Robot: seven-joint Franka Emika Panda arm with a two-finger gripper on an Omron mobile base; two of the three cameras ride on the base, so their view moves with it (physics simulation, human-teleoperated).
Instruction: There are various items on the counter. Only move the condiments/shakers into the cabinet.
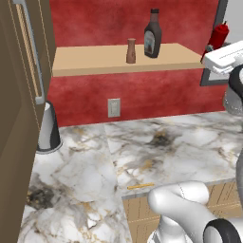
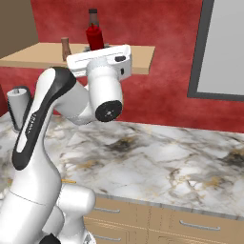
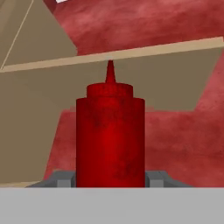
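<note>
left base: behind-left, down over counter (image 1: pixel 142 142) | right base: behind-right, same counter, shelf (image 2: pixel 138 64) | hand: close on red bottle (image 3: pixel 110 135)

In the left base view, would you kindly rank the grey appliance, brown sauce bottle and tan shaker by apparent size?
1. Grey appliance, though it stands nearer the camera.
2. Brown sauce bottle.
3. Tan shaker, beside the bottle on the shelf.

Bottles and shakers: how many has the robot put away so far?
Two are done: the brown sauce bottle and tan shaker stand on the cabinet shelf. The gripper holds the red bottle up beside the shelf's end. Only setting it down is left.
</note>
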